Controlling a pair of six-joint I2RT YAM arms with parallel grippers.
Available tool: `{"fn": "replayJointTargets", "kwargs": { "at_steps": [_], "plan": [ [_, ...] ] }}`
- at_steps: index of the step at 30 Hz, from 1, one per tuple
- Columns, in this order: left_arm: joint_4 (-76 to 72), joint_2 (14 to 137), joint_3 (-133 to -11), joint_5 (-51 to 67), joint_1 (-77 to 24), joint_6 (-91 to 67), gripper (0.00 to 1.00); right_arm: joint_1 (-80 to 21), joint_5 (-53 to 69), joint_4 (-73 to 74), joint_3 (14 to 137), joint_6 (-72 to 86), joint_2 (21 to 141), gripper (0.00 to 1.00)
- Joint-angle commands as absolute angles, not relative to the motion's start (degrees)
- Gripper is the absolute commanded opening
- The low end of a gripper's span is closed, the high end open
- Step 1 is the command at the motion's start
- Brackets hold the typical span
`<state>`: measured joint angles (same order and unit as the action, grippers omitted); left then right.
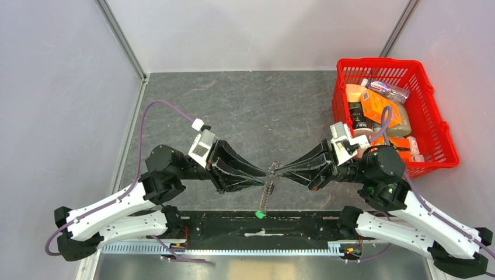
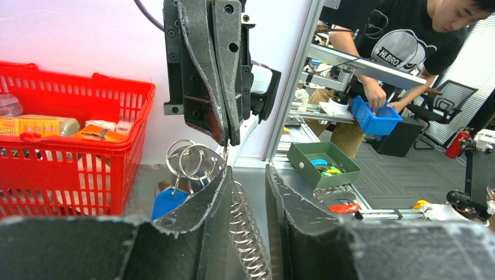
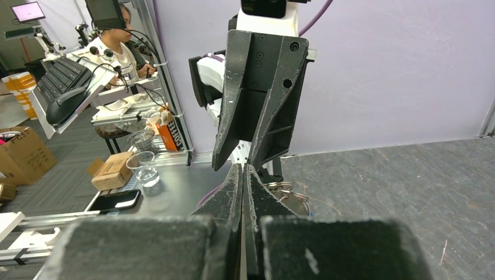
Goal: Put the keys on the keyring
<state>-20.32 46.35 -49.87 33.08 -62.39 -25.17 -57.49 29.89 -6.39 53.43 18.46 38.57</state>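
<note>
Overhead view of two robot arms meeting tip to tip above the middle of a grey table [image 1: 262, 105]. We see the left gripper [image 1: 265, 175] reaching in from the left and the right gripper [image 1: 282, 169] from the right, their points almost touching.

Between them is the keyring [image 2: 195, 160], raised off the table. From the left wrist camera, it shows as a pair of overlapping silver wire rings just under the right gripper's tip. That claw's fingers are pressed flat together, and it appears to pinch the rings. A blue-capped key [image 2: 168, 201] hangs below the rings, partly hidden by a left finger.

The coiled metal chain [image 1: 267, 192] drops from the meeting point toward the near edge and ends in a small green tag [image 1: 260, 214] over the black rail there. Up close, the chain runs down through the gap in the left claw, against one finger. Those fingers stand apart with background showing between them, and we cannot tell whether they touch the rings.

A red basket [image 1: 379, 60] of packaged goods sits at the far right, well apart.
</note>
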Motion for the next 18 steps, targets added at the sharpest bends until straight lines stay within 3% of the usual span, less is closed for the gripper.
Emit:
{"fn": "replayJointTargets", "kwargs": {
  "at_steps": [1,18],
  "plan": [
    [-22.52,46.21,-51.68,32.23,-62.48,-23.36,0.33,-57.43,29.88,-11.60,53.20,19.86,39.09,0.00],
    [-22.39,46.36,-51.33,32.54,-62.47,-22.95,0.28,-57.44,30.42,-12.69,53.26,21.03,38.54,0.00]
  ]
}}
